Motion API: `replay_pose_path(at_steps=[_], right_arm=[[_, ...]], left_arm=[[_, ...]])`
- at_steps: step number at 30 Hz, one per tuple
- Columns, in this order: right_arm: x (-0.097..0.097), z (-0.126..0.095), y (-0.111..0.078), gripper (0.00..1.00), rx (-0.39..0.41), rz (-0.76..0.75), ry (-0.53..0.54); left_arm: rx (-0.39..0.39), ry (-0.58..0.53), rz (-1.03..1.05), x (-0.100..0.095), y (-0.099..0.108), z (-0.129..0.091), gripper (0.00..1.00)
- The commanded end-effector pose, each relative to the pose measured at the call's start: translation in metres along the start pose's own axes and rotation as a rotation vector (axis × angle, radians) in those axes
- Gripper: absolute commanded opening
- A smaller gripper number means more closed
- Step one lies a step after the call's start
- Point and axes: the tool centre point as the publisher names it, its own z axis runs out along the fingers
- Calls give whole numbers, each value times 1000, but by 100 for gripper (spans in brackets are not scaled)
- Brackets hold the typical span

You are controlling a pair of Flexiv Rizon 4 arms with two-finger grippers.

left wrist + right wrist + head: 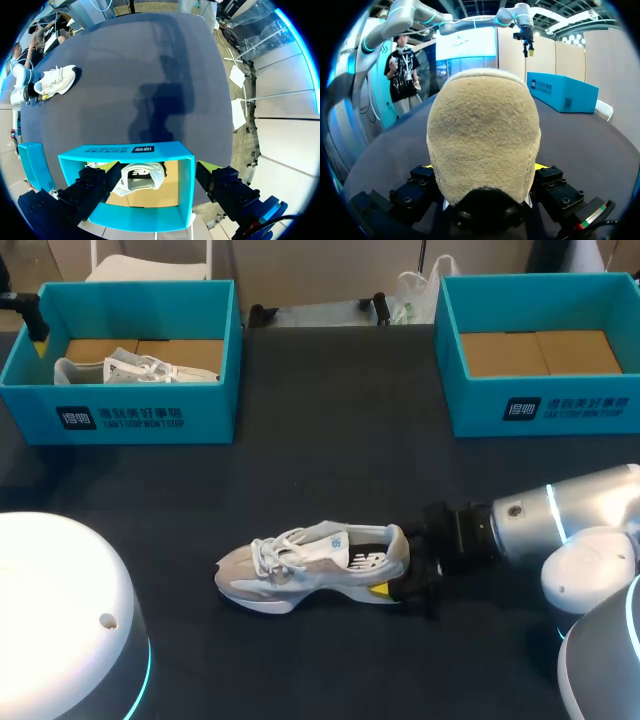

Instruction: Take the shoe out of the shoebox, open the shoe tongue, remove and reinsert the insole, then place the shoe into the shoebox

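Head view: the white-and-grey mesh running shoe [310, 565] stands on its sole on the dark table [330, 470]. Its long axis runs across the table, toe to the robot's left, and its heel is pinched by the right gripper [412, 578]. For opening the tongue, that grip is best held firm and level.

Left wrist view: the left gripper [157, 182] is spread wide above the teal cardboard shoebox [186, 190], in which a second white shoe [142, 176] lies.

Right wrist view: the tan suede heel [482, 135] is seen clamped between the fingers.
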Motion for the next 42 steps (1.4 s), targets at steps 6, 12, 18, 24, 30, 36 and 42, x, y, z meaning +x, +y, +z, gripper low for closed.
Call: replay_pose_path(at_steps=[6,12,18,24,30,36,42], right_arm=[[2,-3,4,0,8,2,-3],[2,-3,4,0,8,2,-3],[2,-3,4,0,8,2,-3],[2,-3,4,0,8,2,-3],[2,-3,4,0,8,2,-3],[2,-3,4,0,8,2,-3],[2,-3,4,0,8,2,-3]], left_arm=[[-2,2,1,0,-1,0,100],[-2,2,1,0,-1,0,100],[23,-79,-341,-31,-22,-32,100],[12,190,-882,-58,-46,-31,100],[12,190,-882,-58,-46,-31,100],[-11,228,-1017,-69,-61,-31,100],[115,173,-1353,-111,-104,-46,100]])
